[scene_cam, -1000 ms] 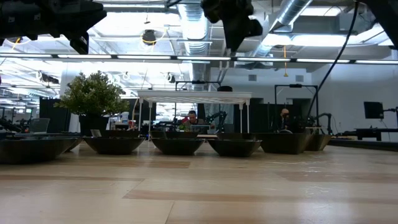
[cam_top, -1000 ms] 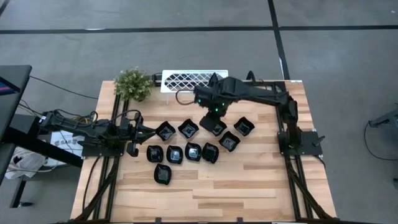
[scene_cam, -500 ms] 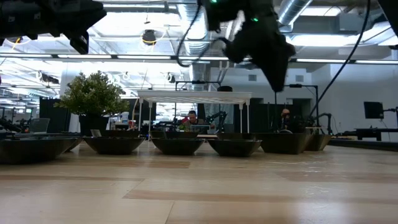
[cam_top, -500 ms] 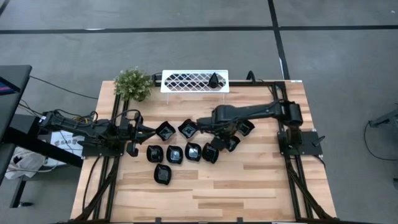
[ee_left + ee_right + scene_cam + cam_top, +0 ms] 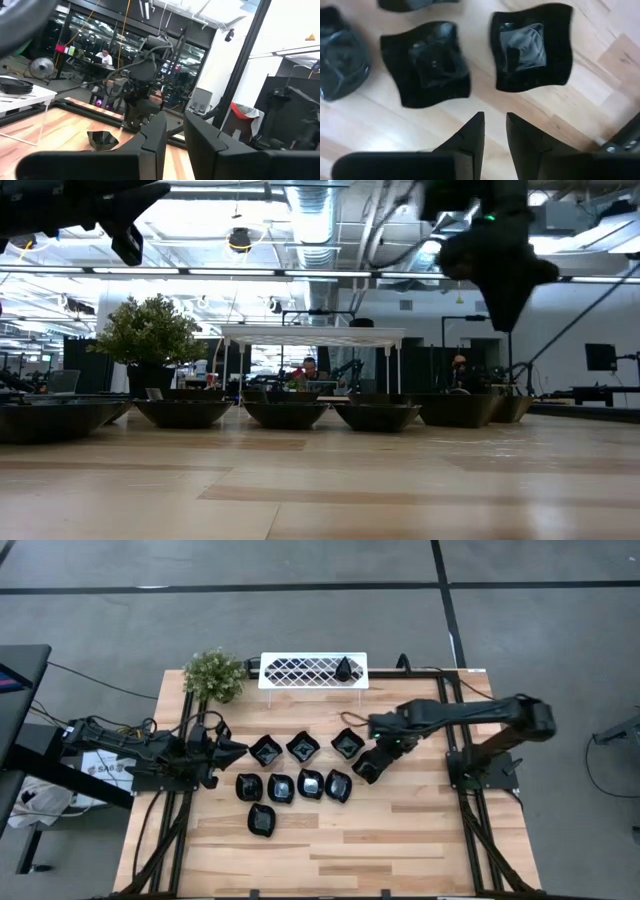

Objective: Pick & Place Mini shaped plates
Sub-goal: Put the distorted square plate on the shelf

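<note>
- High view: the right gripper [image 5: 378, 740] is held above the right end of the cluster of small black plates [image 5: 303, 747], apparently lined up for a pick. One plate [image 5: 345, 668] already sits on the white rack [image 5: 300, 670] at the far edge, beside the plant [image 5: 214, 675]. The left gripper [image 5: 225, 748] is parked at the left end of the cluster.
- Low view: the plates [image 5: 285, 415] are seen in a row on the table [image 5: 320, 480], and the right gripper [image 5: 495, 270] hangs well above them.
- Left wrist view: the left fingers [image 5: 155, 135] are set narrowly apart and nothing is held.
- Right wrist view: the right fingers [image 5: 472, 135] are kept to a narrow gap, empty, and pointed down at two square wavy plates [image 5: 425, 62], probably because a rim can be pinched that way.
</note>
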You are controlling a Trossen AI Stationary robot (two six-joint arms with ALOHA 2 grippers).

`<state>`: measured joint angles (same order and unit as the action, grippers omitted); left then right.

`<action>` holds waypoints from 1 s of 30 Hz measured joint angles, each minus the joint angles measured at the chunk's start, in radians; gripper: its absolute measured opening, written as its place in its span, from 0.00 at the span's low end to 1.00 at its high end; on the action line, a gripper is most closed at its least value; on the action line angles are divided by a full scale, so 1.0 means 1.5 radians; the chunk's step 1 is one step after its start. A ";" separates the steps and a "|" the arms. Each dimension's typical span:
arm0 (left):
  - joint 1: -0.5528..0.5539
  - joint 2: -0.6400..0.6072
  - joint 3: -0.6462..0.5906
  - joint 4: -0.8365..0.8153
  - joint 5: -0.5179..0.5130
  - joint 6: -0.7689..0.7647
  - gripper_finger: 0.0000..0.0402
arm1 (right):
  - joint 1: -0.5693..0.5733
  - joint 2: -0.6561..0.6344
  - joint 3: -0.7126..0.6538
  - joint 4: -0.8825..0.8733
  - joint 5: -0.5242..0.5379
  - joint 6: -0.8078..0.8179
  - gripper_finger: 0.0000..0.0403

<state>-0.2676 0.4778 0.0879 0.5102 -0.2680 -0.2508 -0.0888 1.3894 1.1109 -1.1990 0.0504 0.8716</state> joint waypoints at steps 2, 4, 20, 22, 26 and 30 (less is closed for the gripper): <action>0.000 0.000 0.000 0.002 0.000 0.004 0.17 | -0.018 -0.039 -0.047 0.023 0.002 0.026 0.19; 0.000 0.000 0.000 0.005 0.000 0.004 0.17 | -0.041 -0.070 -0.086 0.039 0.015 0.049 0.19; 0.000 0.001 0.000 0.010 0.000 0.004 0.17 | -0.221 -0.042 -0.138 0.119 0.037 -0.214 0.19; 0.000 0.001 0.000 0.010 0.000 0.004 0.17 | -0.226 -0.024 -0.139 0.118 0.035 -0.250 0.19; 0.000 0.001 0.000 0.010 0.000 0.004 0.17 | -0.226 0.015 -0.139 0.122 0.032 -0.296 0.19; 0.000 0.001 0.000 0.010 0.000 0.004 0.17 | -0.225 0.048 -0.139 0.122 0.017 -0.333 0.19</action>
<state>-0.2676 0.4797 0.0879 0.5251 -0.2684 -0.2443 -0.4269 1.4614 0.9028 -1.0164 0.0766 0.3720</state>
